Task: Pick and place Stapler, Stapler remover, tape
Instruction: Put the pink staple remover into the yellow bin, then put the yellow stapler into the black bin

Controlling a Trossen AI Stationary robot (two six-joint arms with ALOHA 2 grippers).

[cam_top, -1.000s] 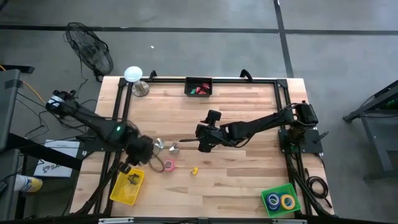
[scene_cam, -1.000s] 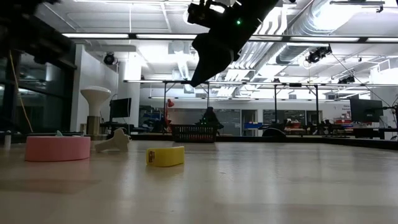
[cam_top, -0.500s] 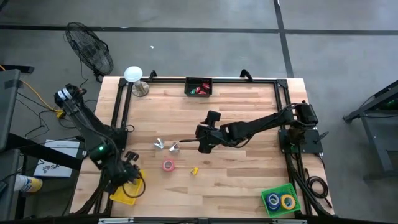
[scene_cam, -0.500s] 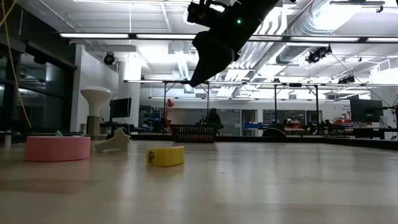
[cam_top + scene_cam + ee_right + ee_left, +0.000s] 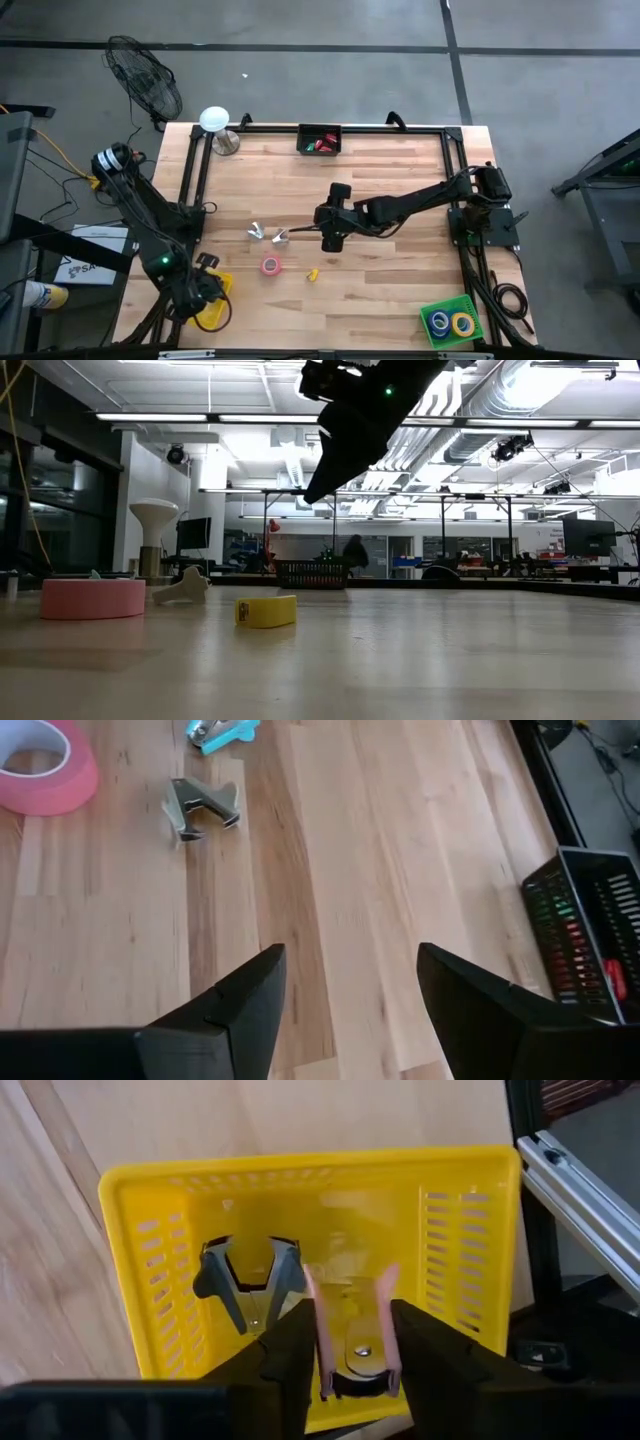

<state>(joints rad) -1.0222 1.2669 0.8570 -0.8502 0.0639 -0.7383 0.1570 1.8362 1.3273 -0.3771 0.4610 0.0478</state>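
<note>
Grips a pink stapler remover [image 5: 352,1330] between the narrow fingers of the left gripper [image 5: 350,1352], just above the yellow basket [image 5: 300,1165] with a grey stapler remover [image 5: 250,1280] inside, while the right gripper [image 5: 350,990], wide apart, hangs near the pink tape [image 5: 45,765].

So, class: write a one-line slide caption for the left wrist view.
Left end effector holds a pink staple remover over the yellow plastic basket.

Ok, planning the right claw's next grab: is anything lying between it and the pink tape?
Nothing visible: bare table lies between the right claw and the pink tape. A stapler remover sits beside that path.
</note>
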